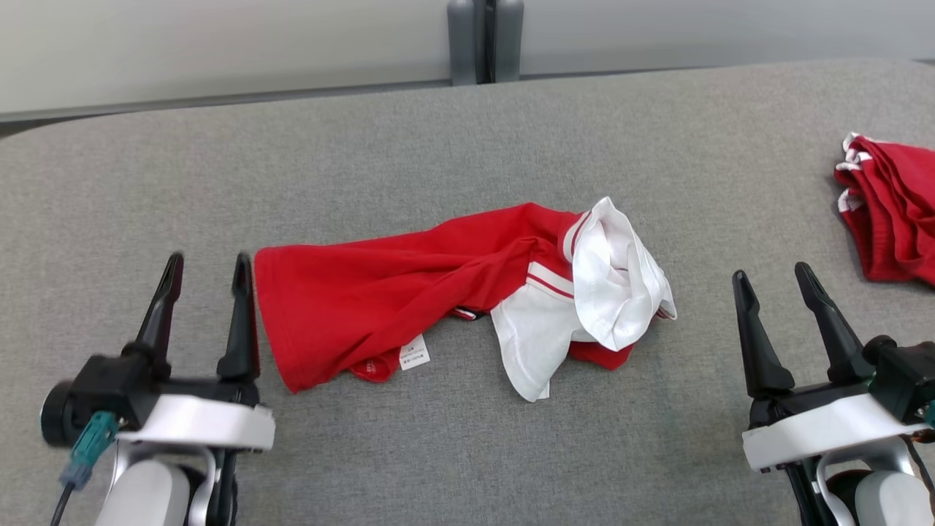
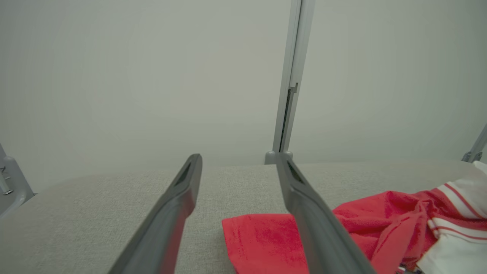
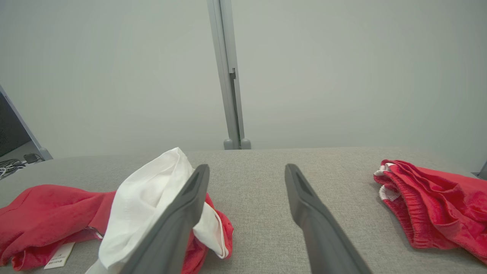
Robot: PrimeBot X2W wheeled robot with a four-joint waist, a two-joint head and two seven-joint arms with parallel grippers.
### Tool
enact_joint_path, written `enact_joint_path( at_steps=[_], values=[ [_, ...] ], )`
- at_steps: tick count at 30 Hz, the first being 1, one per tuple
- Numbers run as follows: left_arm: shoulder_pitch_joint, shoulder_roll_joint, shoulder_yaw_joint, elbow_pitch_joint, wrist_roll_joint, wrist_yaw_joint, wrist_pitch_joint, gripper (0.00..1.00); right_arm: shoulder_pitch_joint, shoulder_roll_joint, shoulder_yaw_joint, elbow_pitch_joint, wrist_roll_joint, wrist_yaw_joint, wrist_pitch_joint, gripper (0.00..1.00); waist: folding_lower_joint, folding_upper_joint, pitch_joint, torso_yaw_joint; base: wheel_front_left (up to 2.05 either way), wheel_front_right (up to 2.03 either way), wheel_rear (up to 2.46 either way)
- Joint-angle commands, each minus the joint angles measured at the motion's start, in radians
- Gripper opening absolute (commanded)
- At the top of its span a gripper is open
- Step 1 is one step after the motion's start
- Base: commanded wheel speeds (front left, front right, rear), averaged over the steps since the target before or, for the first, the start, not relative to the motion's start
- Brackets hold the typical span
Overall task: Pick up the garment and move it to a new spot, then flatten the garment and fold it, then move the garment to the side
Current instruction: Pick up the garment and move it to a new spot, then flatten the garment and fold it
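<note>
Head view has the crumpled red-and-white garment (image 1: 453, 292) mid-table, both claws, left gripper (image 1: 208, 267) and right gripper (image 1: 773, 280), spread empty; soft, floppy, probably lightest grabbed at its red hem.

Soft matt cloth garment (image 1: 380, 292); coarse woven grey table (image 1: 438, 146)

A wide table (image 1: 467, 124) covered in grey woven fabric spreads across the foreground, its far corners rounded; behind it stands a pale grey-white wall (image 2: 114, 76), plain and evenly lit (the light is soft and diffuse); a grey metal post (image 1: 485, 40) rises at the middle of the table's far edge, dividing the wall into two panels; beyond the left end sit a dark panel (image 3: 9, 133) and some cables (image 3: 11, 163).
</note>
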Motion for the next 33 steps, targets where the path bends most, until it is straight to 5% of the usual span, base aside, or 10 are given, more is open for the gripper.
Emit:
enact_joint_path(
  at_steps=[1,33],
  values=[
    [0.013,0.006,0.004,0.002,-0.004,-0.001,0.0,1.0,0.011,-0.008,-0.003,-0.001,0.0,0.0,0.003,1.0,0.0,0.0,-0.017,0.009,0.0,0.0,0.0],
    [0.25,0.028,-0.038,-0.122,-0.025,0.057,0.127,1.0,0.152,-0.015,0.011,-0.027,0.017,0.0,0.065,1.0,0.0,0.0,-0.183,0.008,0.0,0.0,0.0]
  ],
)
